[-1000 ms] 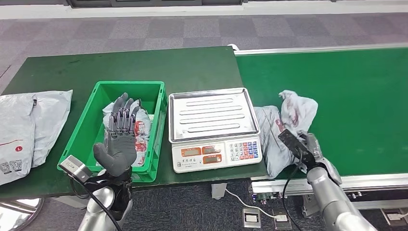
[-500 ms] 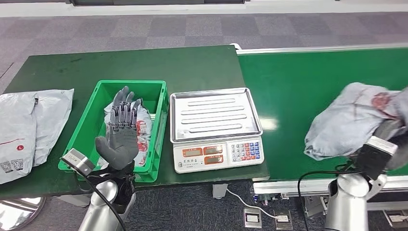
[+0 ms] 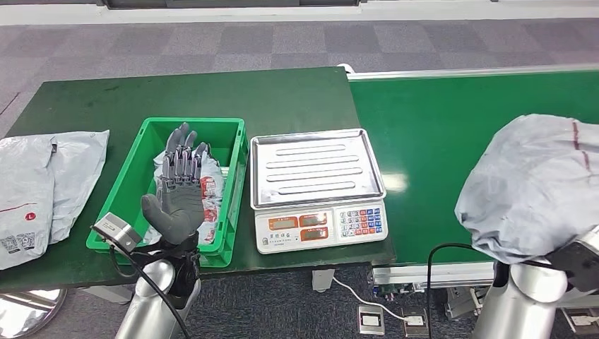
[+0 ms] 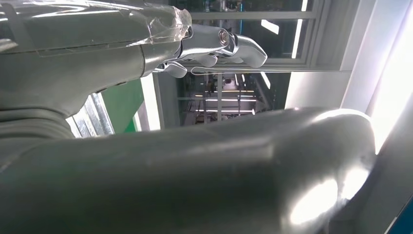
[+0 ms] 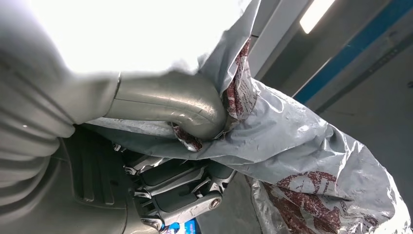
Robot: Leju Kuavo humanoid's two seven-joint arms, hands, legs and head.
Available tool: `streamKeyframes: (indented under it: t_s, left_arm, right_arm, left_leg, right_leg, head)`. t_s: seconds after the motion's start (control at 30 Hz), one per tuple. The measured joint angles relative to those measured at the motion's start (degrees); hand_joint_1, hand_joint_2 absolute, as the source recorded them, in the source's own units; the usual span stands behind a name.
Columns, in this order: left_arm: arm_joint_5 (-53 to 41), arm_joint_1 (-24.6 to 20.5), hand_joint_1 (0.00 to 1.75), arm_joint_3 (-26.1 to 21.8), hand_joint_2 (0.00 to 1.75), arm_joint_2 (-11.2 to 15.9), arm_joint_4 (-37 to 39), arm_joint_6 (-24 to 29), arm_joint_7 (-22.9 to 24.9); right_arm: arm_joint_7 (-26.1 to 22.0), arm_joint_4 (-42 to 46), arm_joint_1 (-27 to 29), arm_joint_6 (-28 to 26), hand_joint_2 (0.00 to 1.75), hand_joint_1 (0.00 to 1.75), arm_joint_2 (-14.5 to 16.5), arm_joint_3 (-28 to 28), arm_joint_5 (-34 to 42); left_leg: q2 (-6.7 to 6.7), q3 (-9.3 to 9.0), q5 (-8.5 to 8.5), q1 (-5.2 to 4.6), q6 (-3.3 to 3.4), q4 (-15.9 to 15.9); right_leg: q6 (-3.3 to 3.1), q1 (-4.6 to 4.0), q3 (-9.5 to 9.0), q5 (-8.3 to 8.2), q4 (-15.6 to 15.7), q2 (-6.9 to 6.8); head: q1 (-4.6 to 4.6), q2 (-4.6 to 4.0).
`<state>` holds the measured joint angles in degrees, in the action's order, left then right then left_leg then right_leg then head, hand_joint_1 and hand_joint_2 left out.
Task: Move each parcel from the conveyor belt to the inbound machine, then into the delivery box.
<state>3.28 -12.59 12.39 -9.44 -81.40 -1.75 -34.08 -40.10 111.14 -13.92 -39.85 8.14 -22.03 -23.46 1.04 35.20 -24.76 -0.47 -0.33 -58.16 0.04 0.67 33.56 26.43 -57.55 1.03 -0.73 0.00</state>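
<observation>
Left hand point(image 3: 178, 189) up in front of body, palm facing camera, fingers point(image 3: 182, 157) straight and spread, thumb out to side, nothing in it. Left forearm rising near vertical from bottom edge, wrist camera box sticking out on its outer side. Right hand point(image 5: 160, 146) clamped on grey parcel point(image 3: 540, 185), thumb pressed over crumpled plastic, darker fingers curled underneath. Right forearm coming up at lower right corner, hand itself hidden behind bag in head view.

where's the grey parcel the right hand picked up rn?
In the head view the grey parcel is at the far right, held up by the right hand over the conveyor belt, right of the scale.
</observation>
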Motion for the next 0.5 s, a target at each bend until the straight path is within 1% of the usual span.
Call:
streamKeyframes:
  t_s: [0.37,0.43,0.47,0.5]
  left_arm:
    - [0.0,-0.1,0.00,0.0,0.00,0.0,0.0,0.1,-0.1]
    - [-0.1,0.0,0.00,0.0,0.00,0.0,-0.1,0.7,-0.2]
    - [-0.2,0.2,0.00,0.0,0.00,0.0,-0.3,1.2,-0.3]
    - [-0.4,0.4,0.00,0.0,0.00,0.0,-0.6,1.6,-0.4]
  right_arm:
    - [0.1,0.2,0.0,0.4,1.75,1.75,0.1,0.0,-0.2]
    - [1.7,-1.3,-0.3,2.6,1.75,1.75,0.0,0.7,-3.0]
    - [3.9,-3.5,-0.9,4.6,1.75,1.75,-0.3,1.7,-6.0]
    - [7.2,-6.9,-1.9,6.9,1.75,1.75,-0.8,3.4,-9.7]
  left_leg:
    - [0.01,0.02,0.00,0.01,0.00,0.0]
    - [-0.01,0.11,-0.03,0.02,-0.03,0.1]
    - [-0.10,0.17,-0.08,0.03,-0.08,0.1]
    - [-0.26,0.13,-0.14,0.04,-0.11,0.1]
  right_leg:
    - [-0.01,-0.01,0.00,0.01,0.0,-0.01]
    - [-0.01,-0.04,-0.05,0.01,0.0,0.02]
    - [-0.02,-0.05,-0.08,0.01,0.0,0.14]
    - [-0.03,-0.06,-0.12,0.02,0.0,0.32]
  head:
    - [0.00,0.00]
    - [0.01,0.00]
    - [0.01,0.00]
    - [-0.01,0.00]
